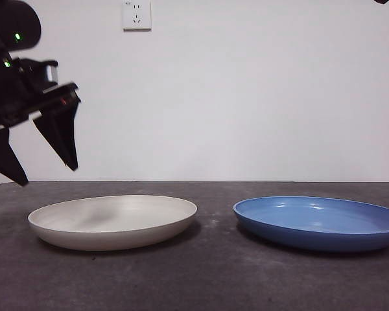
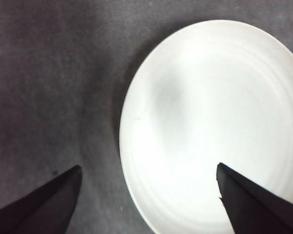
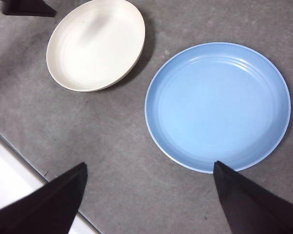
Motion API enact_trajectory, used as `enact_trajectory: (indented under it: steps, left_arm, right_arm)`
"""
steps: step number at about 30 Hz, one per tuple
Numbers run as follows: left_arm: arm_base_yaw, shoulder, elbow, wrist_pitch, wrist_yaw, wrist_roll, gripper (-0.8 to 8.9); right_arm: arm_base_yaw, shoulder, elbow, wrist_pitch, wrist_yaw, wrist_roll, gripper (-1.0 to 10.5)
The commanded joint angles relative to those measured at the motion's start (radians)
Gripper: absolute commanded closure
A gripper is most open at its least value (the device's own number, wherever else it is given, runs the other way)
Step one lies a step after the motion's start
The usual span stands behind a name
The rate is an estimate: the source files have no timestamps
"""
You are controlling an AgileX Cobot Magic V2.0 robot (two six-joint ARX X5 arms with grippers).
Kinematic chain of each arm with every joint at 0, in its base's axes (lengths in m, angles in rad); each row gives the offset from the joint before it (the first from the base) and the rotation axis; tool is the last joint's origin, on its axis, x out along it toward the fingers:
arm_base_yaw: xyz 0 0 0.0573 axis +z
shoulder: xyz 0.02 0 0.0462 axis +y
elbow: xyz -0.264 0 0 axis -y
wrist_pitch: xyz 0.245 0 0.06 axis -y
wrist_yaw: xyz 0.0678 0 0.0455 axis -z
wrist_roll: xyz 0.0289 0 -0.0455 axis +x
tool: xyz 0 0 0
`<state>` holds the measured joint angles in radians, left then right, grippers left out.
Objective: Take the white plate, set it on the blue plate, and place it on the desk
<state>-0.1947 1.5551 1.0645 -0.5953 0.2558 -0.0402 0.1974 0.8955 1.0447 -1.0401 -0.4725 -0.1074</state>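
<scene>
Jaws spread wide on my left gripper [image 1: 42, 175], holding nothing, both tips visible in the front view. It hangs tilted above the round, matte cream-white plate [image 1: 113, 221], over its outer rim. That plate lies on the mottled dark grey desk [image 1: 207, 278], beside the glossy blue round plate [image 1: 321, 222], apart. My right gripper [image 3: 149, 195] waits high, jaws also parted.

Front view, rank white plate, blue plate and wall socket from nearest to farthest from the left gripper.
1. White plate: just below the left gripper, on the desk.
2. Wall socket: up on the wall behind.
3. Blue plate: far side of the desk.
</scene>
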Motion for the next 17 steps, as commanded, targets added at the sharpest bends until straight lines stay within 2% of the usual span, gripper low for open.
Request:
enact_trajectory:
  steps: [1, 17]
  left_arm:
    - [-0.003, 0.050, 0.025, 0.023, -0.005, 0.003, 3.77]
    - [-0.003, 0.172, 0.025, 0.076, -0.006, 0.003, 3.88]
  right_arm:
    - [0.004, 0.005, 0.019, 0.008, -0.002, -0.001, 5.3]
    - [0.004, 0.005, 0.019, 0.008, -0.002, -0.001, 5.3]
